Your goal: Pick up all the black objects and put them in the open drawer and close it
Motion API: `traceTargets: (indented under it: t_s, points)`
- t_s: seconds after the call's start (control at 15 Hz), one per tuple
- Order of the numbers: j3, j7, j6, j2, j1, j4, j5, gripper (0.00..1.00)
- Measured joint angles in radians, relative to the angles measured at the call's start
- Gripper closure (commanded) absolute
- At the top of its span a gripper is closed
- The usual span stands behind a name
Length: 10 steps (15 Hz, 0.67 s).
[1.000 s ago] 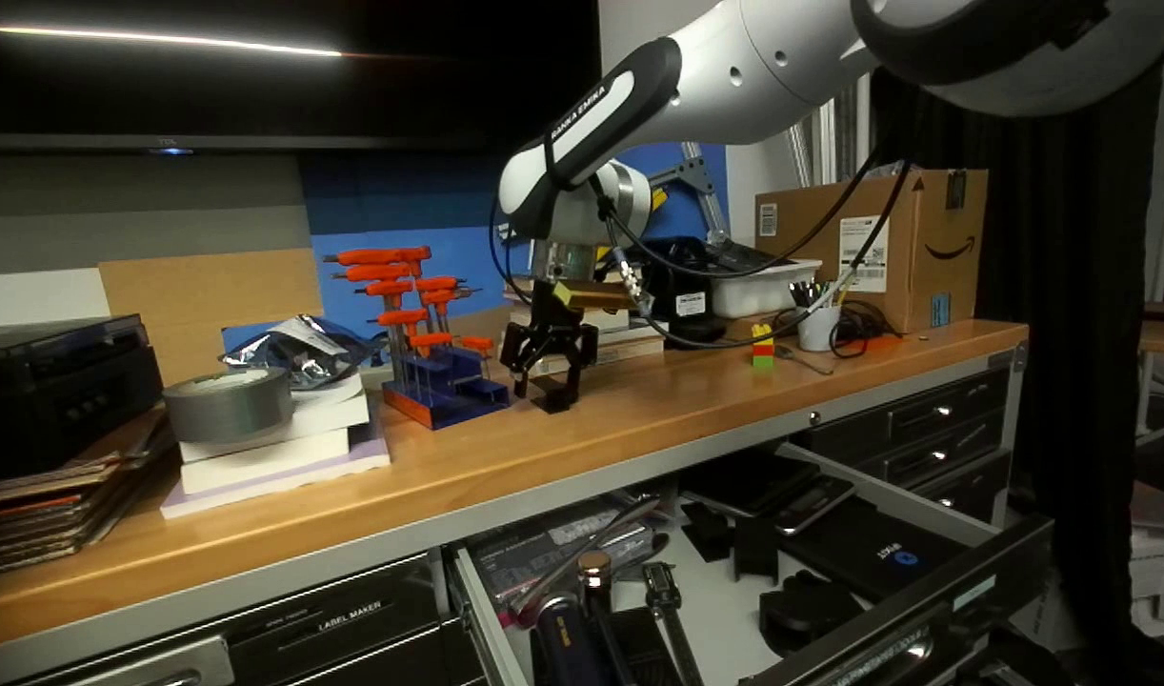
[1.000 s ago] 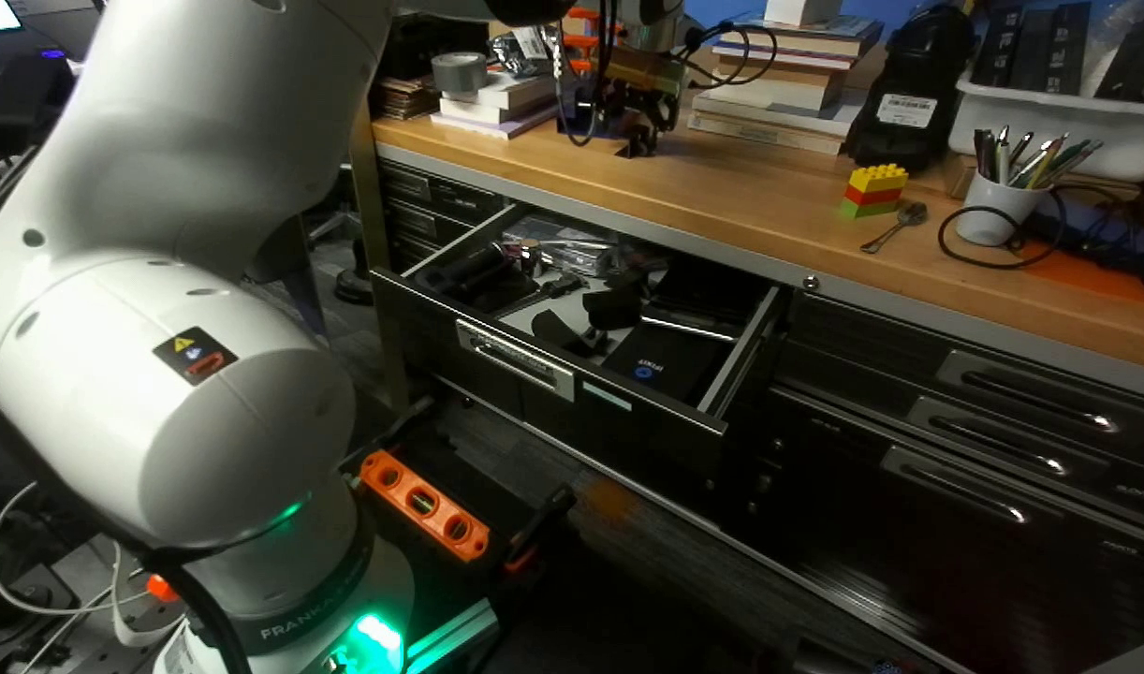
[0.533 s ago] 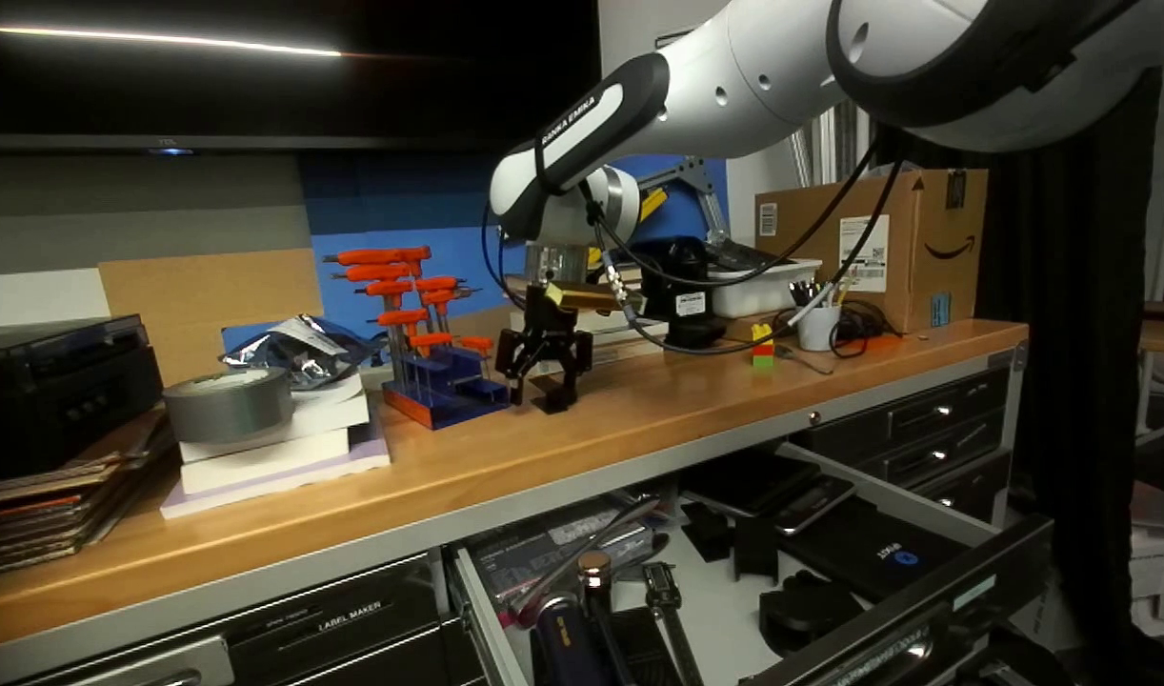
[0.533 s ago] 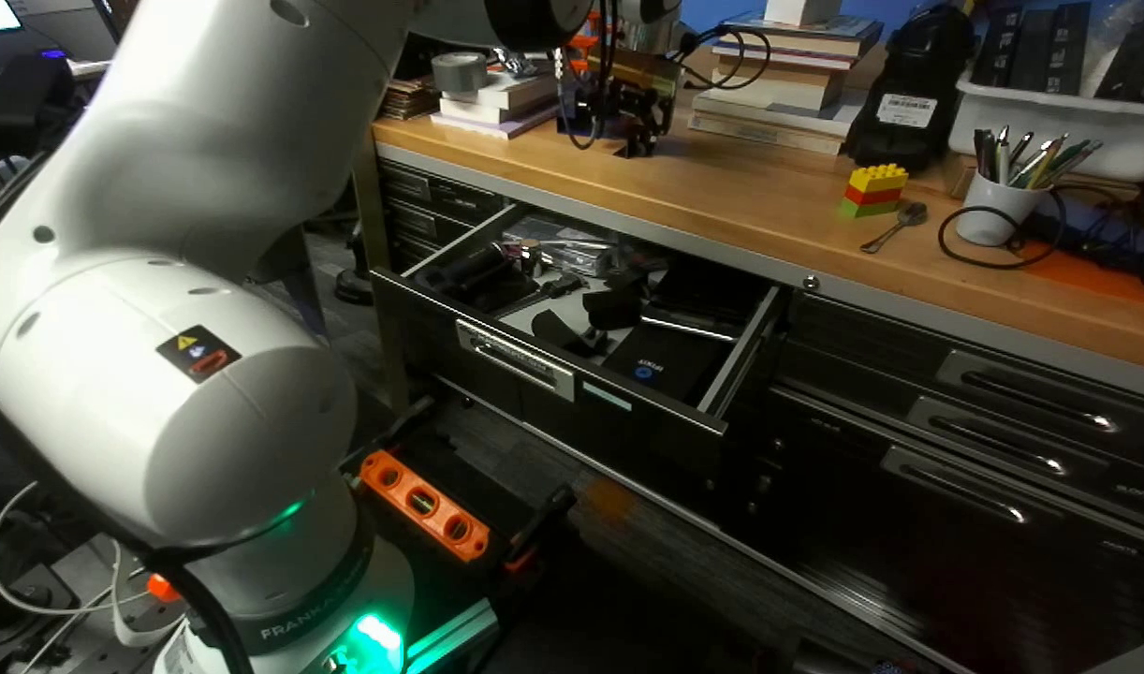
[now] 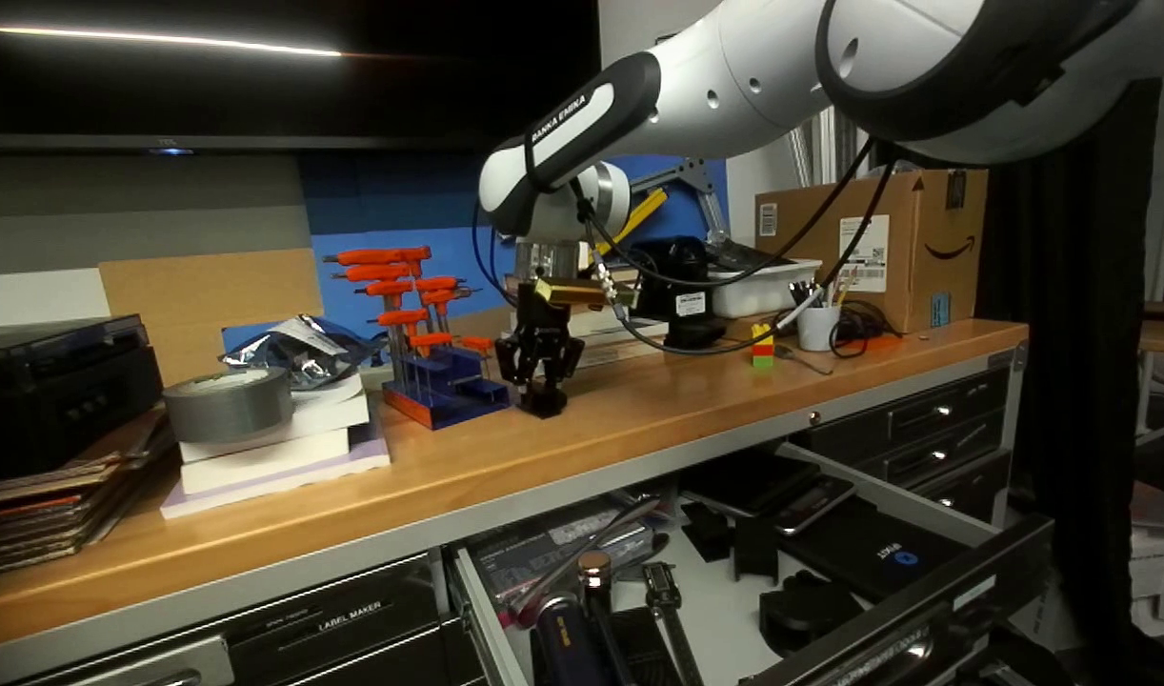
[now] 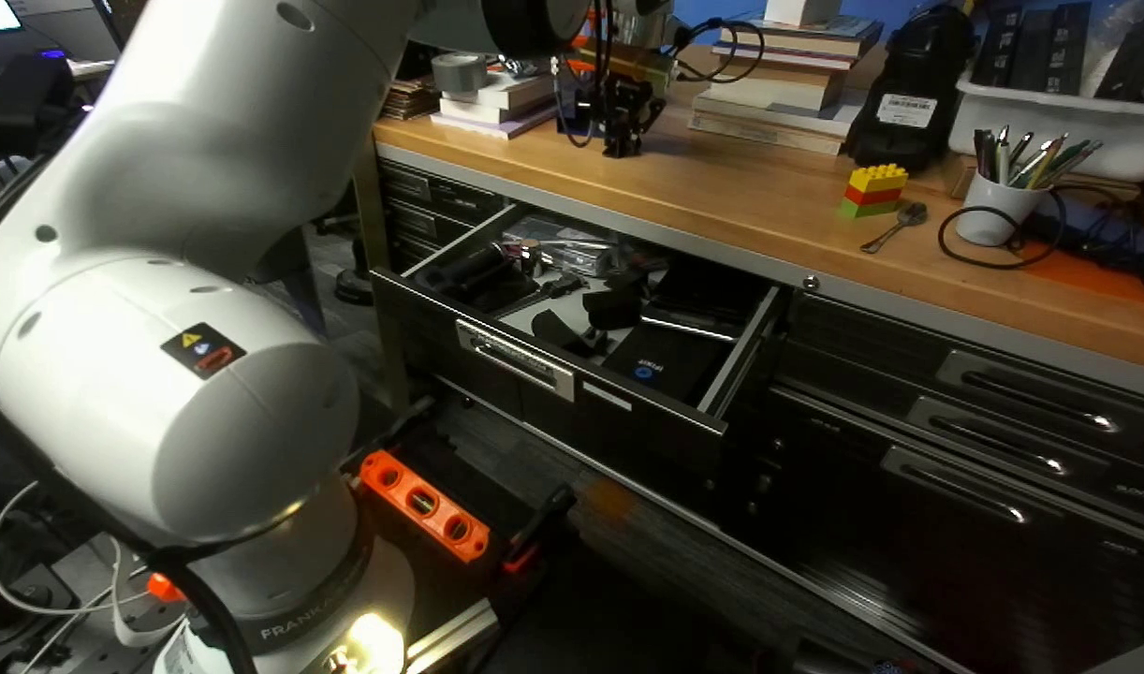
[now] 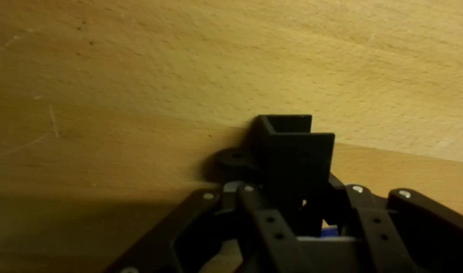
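Note:
A black object [image 7: 297,159] with upright flat walls stands on the wooden worktop. My gripper [image 5: 544,393] points straight down over it, its jaws drawn in against both sides; the contact itself is dark and hard to make out in the wrist view. Below the worktop edge the open drawer [image 5: 720,610] is pulled well out in both exterior views. Inside it lie more small black objects, among them a block [image 5: 755,549], a flat piece [image 5: 706,532] and a rounded piece [image 5: 806,612].
Close beside my gripper stands the blue rack [image 5: 439,386] with red-handled hex keys. Stacked books [image 5: 277,457] lie farther along, and another book stack [image 6: 778,108] is behind. A toy brick [image 6: 874,192], a spoon [image 6: 900,225] and a pen cup [image 6: 998,211] share the worktop.
The jaws have come together on the black object from wide apart. The arm has shifted slightly toward the rack. The drawer and its contents have not moved.

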Motion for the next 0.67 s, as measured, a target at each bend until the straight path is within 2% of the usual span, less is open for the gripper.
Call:
traceTargets:
  t_s: [0.13,0.4,0.67]
  points:
    - [-0.007,0.019,-0.016,0.000,0.007,0.005,-0.019,0.90]
    - [-0.018,0.041,-0.093,-0.006,0.015,0.004,-0.049,0.84]
    - [-0.030,0.044,-0.174,-0.053,0.003,-0.042,-0.049,0.84]
